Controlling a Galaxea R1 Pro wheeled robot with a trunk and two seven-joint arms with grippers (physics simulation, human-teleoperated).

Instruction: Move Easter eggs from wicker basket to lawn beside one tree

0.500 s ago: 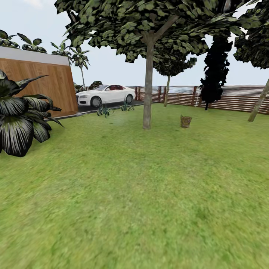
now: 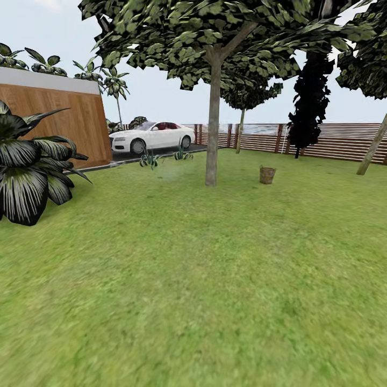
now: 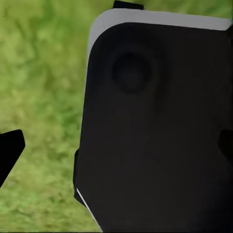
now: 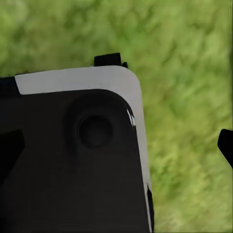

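The brown wicker basket stands far off on the lawn, a little right of a tree with a straight grey-brown trunk and a broad dark canopy. From this distance no eggs can be made out in it. In the left wrist view my left gripper hangs open over the grass and my dark base, with one black fingertip at the frame's edge. My right gripper is likewise open, with nothing between its fingers and a fingertip over the grass.
A big dark-leaved plant stands at the left by the wood-panelled garage. A white car is parked beyond. A slat fence closes the back, with a black cypress and a leaning trunk at the right.
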